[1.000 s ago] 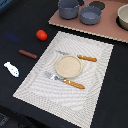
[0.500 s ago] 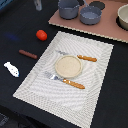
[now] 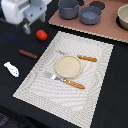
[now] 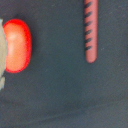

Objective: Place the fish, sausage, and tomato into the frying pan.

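The red-orange tomato (image 3: 41, 35) lies on the dark table at the exterior view's upper left. The reddish-brown sausage (image 3: 27, 54) lies nearer, and the white fish (image 3: 11, 69) nearer still at the left edge. The blue-grey frying pan (image 3: 90, 14) stands on the brown board at the back, beside a taller grey pot (image 3: 68, 8). My gripper (image 3: 28, 24) hangs above the table just behind and left of the tomato, holding nothing, and seems open. The wrist view shows the tomato (image 4: 17, 45) and the sausage (image 4: 90, 30) to its right.
A striped placemat (image 3: 95, 95) holds a tan plate (image 3: 68, 66), an orange-handled knife (image 3: 83, 58) and an orange-handled fork (image 3: 66, 81). A pale bowl (image 3: 123, 17) stands at the back right on the board (image 3: 107, 27).
The gripper has moved well into the exterior view's upper left. The fish, sausage and tomato have not moved.
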